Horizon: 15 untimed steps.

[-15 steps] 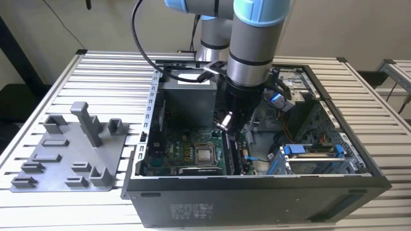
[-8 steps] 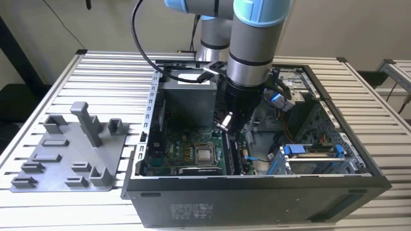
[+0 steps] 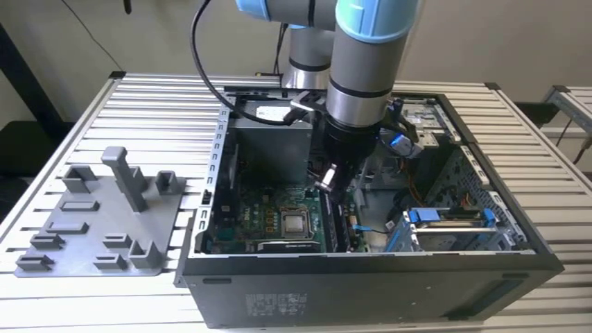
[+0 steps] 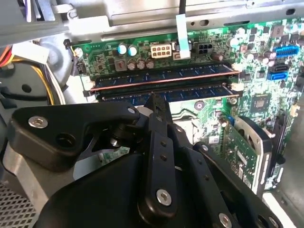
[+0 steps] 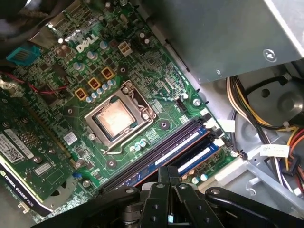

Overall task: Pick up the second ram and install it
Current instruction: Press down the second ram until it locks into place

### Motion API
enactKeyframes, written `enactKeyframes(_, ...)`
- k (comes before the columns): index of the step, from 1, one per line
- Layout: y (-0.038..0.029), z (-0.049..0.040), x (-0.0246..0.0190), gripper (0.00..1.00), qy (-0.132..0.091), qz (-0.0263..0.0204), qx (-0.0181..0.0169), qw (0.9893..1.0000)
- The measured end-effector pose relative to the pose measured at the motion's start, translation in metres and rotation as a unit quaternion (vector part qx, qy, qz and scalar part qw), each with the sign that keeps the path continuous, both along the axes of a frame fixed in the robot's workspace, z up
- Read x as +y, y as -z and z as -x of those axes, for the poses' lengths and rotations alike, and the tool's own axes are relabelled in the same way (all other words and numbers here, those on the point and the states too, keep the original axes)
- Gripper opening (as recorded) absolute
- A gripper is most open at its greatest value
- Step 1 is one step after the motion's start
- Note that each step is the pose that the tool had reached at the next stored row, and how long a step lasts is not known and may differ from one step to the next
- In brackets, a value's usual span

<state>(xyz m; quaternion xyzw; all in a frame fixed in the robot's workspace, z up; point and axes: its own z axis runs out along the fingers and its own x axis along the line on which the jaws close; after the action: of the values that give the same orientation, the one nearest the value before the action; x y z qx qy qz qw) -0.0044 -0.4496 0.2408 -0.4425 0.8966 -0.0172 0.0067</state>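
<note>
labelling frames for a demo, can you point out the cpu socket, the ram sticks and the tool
cpu socket [image 5: 118, 119], first wrist view, on its metal cover
ram sticks [image 4: 161, 80], second wrist view, on the upper stick's edge
tool [image 4: 154, 100], second wrist view, at its fingertips

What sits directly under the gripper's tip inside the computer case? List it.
Under the gripper lie the motherboard's memory slots, with two dark-blue memory sticks standing in them side by side. The gripper's body covers the far stretch of the slots, so the sticks' seating there cannot be seen.
</note>
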Motion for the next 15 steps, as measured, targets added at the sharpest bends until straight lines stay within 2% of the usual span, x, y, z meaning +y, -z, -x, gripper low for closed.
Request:
enactKeyframes(5, 0.0009, 0.0011, -0.0001, 0.11, -0.027, -0.0002, -0.0001, 0.9996)
enactKeyframes(10, 0.0031, 0.0035, -0.0005, 0.11, -0.054, -0.0001, 0.0002, 0.9986)
enactKeyframes(12, 0.0044, 0.0037, -0.0005, 0.11, -0.065, -0.0001, 0.0014, 0.9979)
enactKeyframes(15, 0.0053, 0.0038, -0.0005, 0.11, -0.082, 0.0001, 0.005, 0.9967)
